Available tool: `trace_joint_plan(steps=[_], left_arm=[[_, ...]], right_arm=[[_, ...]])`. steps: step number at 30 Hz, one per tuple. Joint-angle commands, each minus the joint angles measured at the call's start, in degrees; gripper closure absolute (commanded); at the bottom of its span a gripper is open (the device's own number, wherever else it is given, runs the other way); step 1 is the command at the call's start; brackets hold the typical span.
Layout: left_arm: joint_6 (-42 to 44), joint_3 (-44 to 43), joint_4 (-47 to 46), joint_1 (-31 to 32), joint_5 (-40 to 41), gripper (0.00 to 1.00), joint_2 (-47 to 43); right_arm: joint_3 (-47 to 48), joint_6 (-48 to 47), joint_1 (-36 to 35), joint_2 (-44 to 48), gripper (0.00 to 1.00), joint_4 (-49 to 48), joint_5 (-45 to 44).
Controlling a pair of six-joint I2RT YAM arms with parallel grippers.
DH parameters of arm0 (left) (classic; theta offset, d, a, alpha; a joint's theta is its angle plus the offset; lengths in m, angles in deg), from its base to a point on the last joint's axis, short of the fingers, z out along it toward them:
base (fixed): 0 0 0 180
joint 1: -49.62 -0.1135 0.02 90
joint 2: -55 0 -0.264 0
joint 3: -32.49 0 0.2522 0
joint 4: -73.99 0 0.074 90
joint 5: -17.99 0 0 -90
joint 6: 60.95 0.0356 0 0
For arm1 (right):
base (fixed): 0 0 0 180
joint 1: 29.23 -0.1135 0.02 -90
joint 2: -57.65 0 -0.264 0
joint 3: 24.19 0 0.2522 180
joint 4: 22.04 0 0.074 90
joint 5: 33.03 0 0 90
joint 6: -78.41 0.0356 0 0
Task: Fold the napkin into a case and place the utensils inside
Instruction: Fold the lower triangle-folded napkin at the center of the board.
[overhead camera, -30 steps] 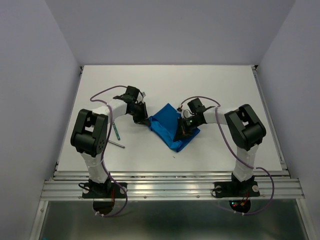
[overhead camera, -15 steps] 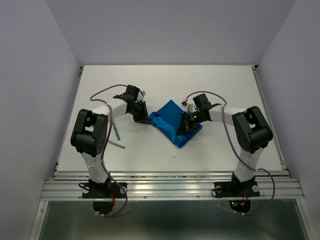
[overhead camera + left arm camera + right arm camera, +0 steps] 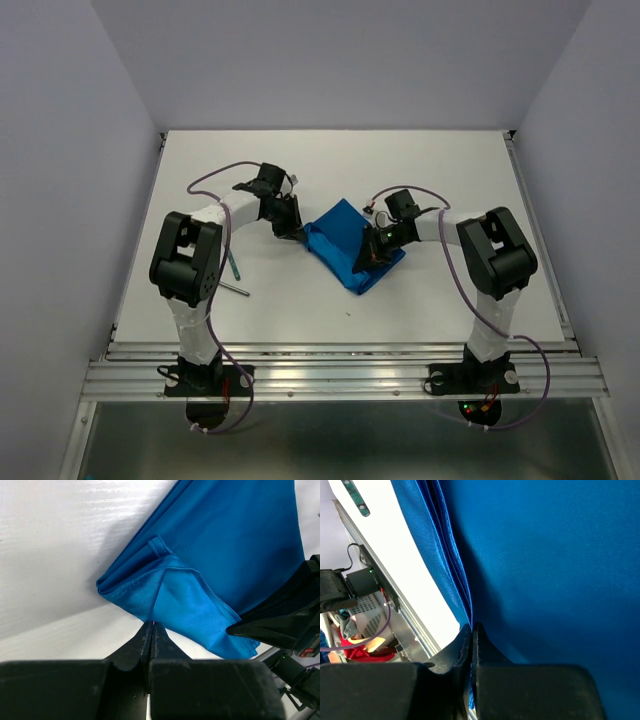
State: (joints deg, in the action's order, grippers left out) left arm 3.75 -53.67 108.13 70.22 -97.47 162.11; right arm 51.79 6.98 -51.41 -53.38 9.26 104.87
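Left gripper (image 3: pixel 151 624) clenched, tips at napkin (image 3: pixel 345 250) corner | right gripper (image 3: pixel 471 626) clamped on napkin's layered edge | utensils (image 3: pixel 233 265) well left of napkin

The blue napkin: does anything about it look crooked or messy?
A little. The napkin lies slanted on the table, and at one corner its folded layers do not line up: one flap juts past the others.

On the table (image 3: pixel 450 170), the napkin (image 3: pixel 345 250) between left hand (image 3: pixel 297 232) and right hand (image 3: pixel 368 260); utensils (image 3: pixel 233 264) well left of it.
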Motion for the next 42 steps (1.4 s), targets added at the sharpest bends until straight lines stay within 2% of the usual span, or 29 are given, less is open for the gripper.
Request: trace_joint_plan(steps=[1, 11, 14, 16, 17, 18, 19, 22, 25, 30, 32, 38, 41, 42], left_arm=[[1.2, -3.4, 0.5, 0.5, -0.5, 0.94, 1.7], [1.5, -6.2, -0.3, 0.7, -0.7, 0.94, 7.4], [1.6, -6.0, -0.4, 0.8, -0.6, 0.94, 8.3], [1.6, -5.4, -0.7, 0.8, -0.3, 0.94, 8.0], [1.6, -5.2, -0.7, 0.8, -0.3, 0.94, 7.9], [1.6, -5.0, -0.9, 0.8, -0.3, 0.94, 7.8], [1.4, -4.9, -1.0, 0.8, -0.3, 0.94, 7.8], [1.2, -4.4, -1.5, 0.8, -0.6, 0.94, 7.8], [1.0, -4.7, -1.4, 0.9, -0.7, 0.94, 8.5], [0.3, -4.7, -1.7, 1.1, -0.5, 0.94, 8.6], [0.1, -4.7, -1.7, 1.2, -0.4, 0.94, 8.5], [-0.4, -4.7, -1.7, 1.3, -0.3, 0.94, 8.3], [-0.5, -5.0, -1.6, 1.4, -0.3, 0.94, 8.3], [-0.6, -5.1, -1.5, 1.4, -0.3, 0.94, 8.3]], right_arm=[[1.8, -1.3, 0.8, -0.7, 0.99, -0.6, 1.1], [1.5, -0.6, 1.3, -0.5, 0.99, -0.7, -0.7], [1.1, 0.7, 1.3, 3.4, 0.86, -0.2, -6.5], [1.1, 0.9, 1.3, 7.6, 0.64, 3.3, -11.6], [1.1, 0.7, 1.3, 9.2, 0.64, 3.3, -12.7], [0.9, 0.6, 1.3, 10.8, 0.49, 4.6, -13.9], [0.7, 0.6, 1.3, 12.4, 0.41, 5.2, -15.5], [1.4, 1.0, 1.3, 17.0, 0.27, 7.6, -23.4], [4.2, 2.0, 1.3, 18.2, 0.26, 9.0, -36.7], [8.6, 2.6, 1.9, 12.6, 0.31, 10.0, -50.2], [10.1, 2.2, 1.9, 10.2, 0.31, 10.1, -53.0], [13.4, 0.1, 1.9, 2.6, 0.35, 10.0, -51.9], [12.1, -0.6, 1.9, 1.8, 0.41, 9.1, -48.4], [11.7, -0.8, 1.9, 1.9, 0.47, 8.6, -48.2]])
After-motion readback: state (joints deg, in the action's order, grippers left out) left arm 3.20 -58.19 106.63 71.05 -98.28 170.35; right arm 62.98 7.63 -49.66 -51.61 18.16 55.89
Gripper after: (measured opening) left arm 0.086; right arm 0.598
